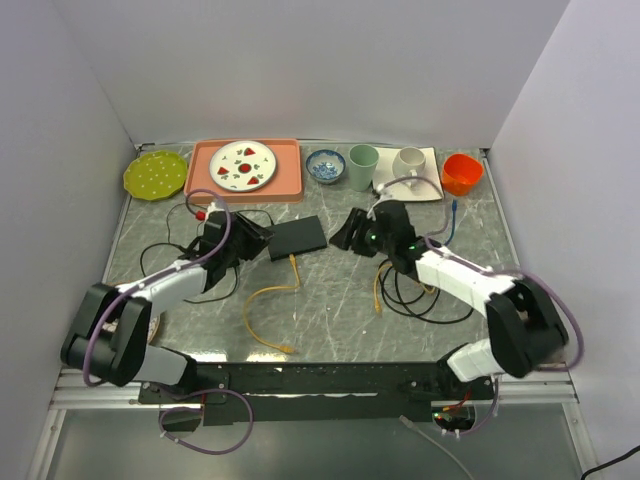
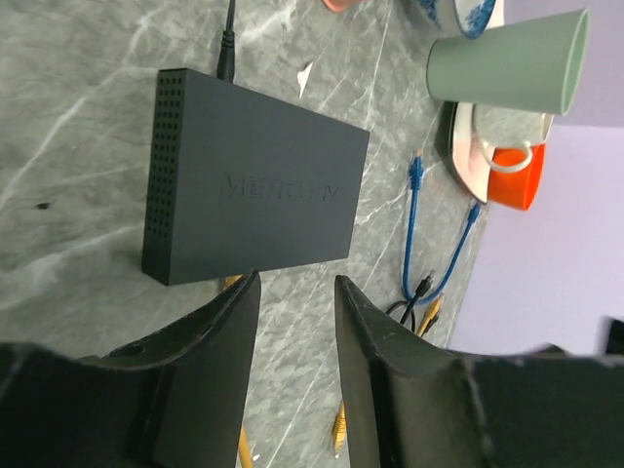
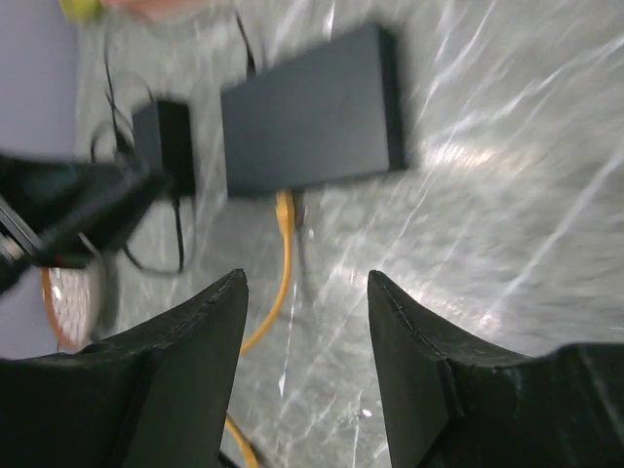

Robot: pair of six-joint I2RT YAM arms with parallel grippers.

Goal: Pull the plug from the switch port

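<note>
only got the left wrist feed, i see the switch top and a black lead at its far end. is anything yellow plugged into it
Observer: Yes. The right wrist view shows a yellow cable plugged into the switch, on the edge nearest the arms.
Operator: what's the right end effector doing
Observer: The right end effector is open and empty, short of the switch and pointed at that plugged edge.
Operator: where does the yellow one run
Observer: In the top view it curls toward the arms, and its free plug lies loose, connected to nothing.
</note>
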